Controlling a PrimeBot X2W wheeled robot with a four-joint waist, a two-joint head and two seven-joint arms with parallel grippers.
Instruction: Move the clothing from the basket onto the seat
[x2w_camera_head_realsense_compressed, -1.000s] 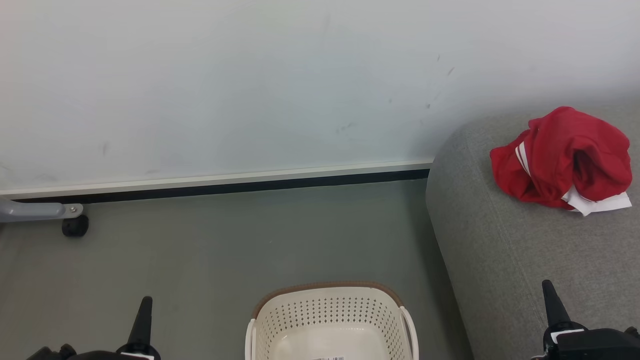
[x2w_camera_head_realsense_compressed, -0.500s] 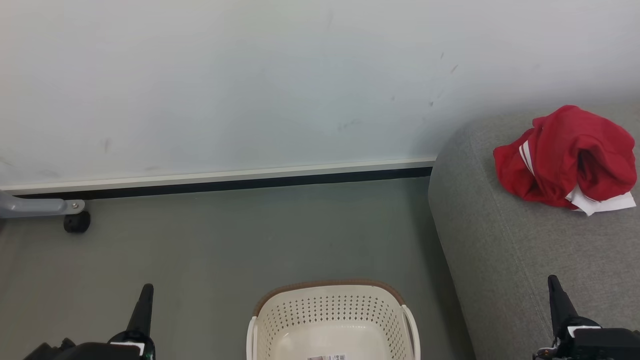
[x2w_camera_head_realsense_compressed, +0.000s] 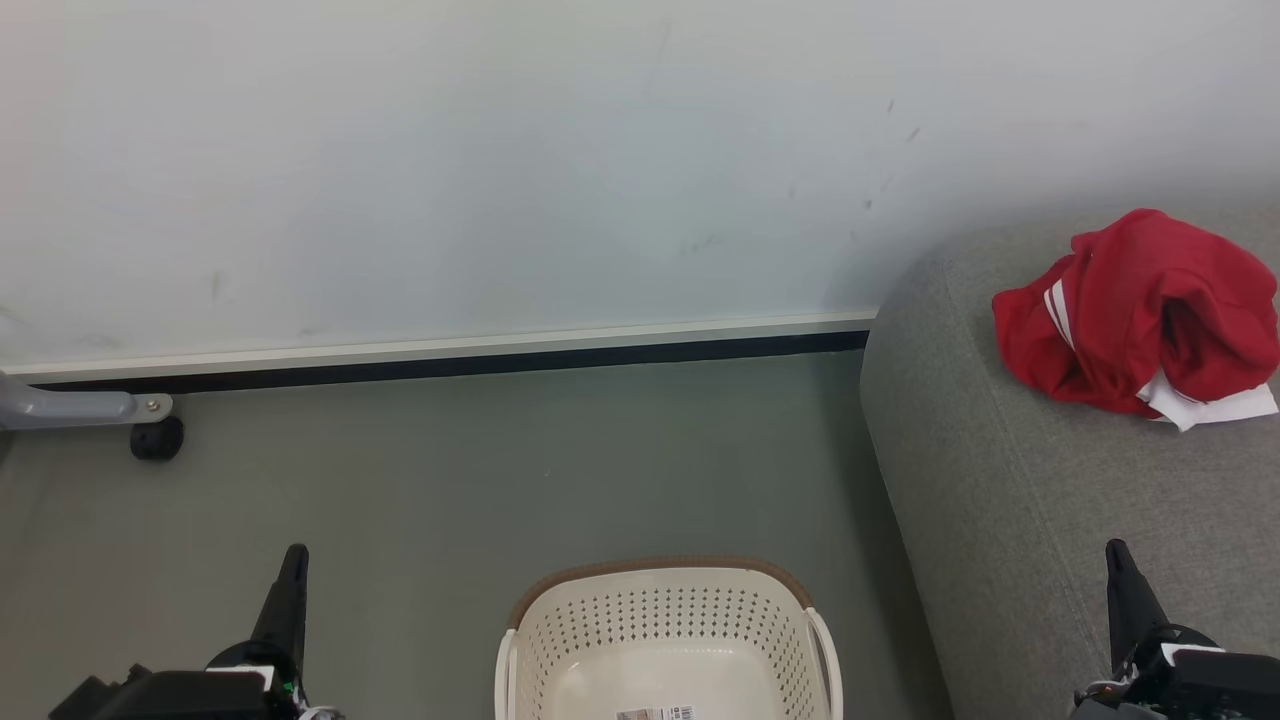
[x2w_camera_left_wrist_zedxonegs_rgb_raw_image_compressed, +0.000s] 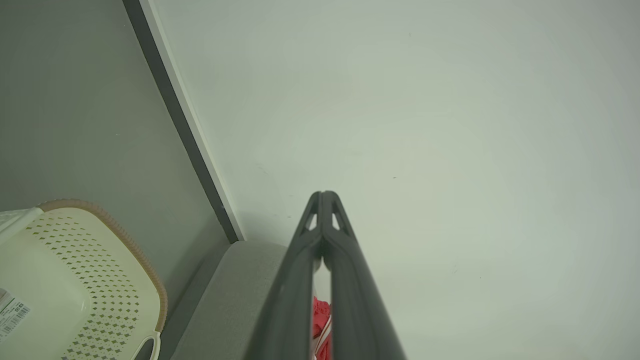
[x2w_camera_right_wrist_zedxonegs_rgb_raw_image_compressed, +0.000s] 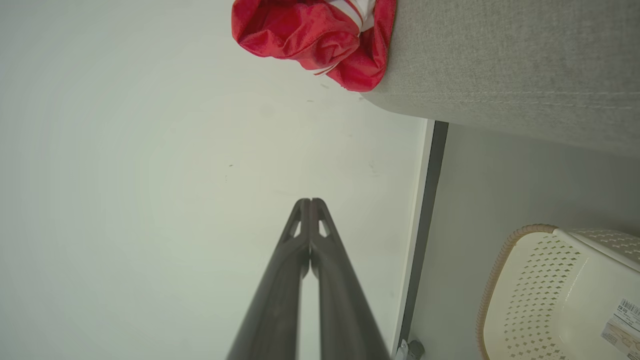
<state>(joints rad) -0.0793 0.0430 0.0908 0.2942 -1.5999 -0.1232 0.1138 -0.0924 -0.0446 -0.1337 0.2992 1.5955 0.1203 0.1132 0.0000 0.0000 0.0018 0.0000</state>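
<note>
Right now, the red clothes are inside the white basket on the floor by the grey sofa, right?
No. The red clothes lie on the grey sofa, not inside the white basket. The basket does stand on the floor by the sofa. The head view shows this.

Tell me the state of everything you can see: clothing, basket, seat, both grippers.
clothing, crumpled in a heap on the seat, nothing gripping it
basket, upright on the floor, no clothing in the part that shows, a label on its bottom
seat, bearing the clothing near the wall
left gripper, shut, holding nothing
right gripper, shut, holding nothing
</note>
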